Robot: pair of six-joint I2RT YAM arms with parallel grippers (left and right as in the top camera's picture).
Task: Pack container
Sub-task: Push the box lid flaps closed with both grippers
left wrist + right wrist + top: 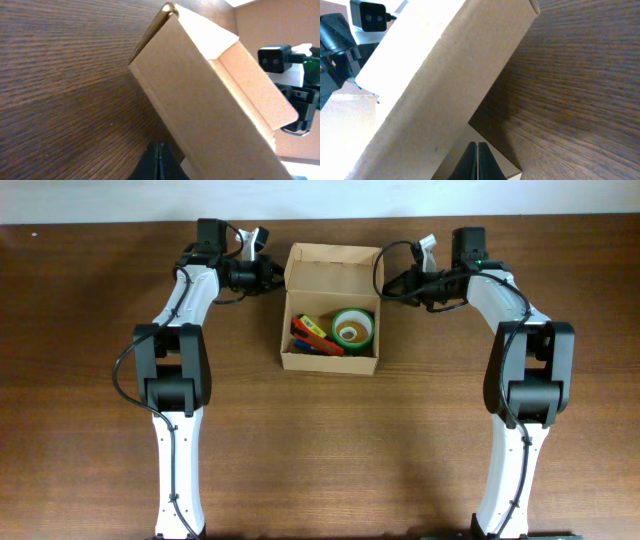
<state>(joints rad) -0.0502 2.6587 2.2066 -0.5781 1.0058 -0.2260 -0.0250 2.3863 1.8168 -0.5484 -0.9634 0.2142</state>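
The container (329, 364) is a tan cardboard box in the middle of the table, its hinged flap lid (333, 268) standing open at the far side. Inside lie a green tape roll (353, 328) and red, orange and blue items (314, 336). My left gripper (278, 277) is shut and empty, its tips at the lid's left edge. My right gripper (384, 287) is shut and empty at the lid's right edge. The left wrist view has the shut fingertips (159, 150) right beside the lid (210, 100). In the right wrist view the shut fingertips (477, 150) point at the box wall (435, 80).
Brown wooden table (90, 330) all around the box. The two arms bend in from the near edge on either side. The right arm (295, 95) shows past the lid in the left wrist view, and the left arm's camera (370, 17) in the right wrist view.
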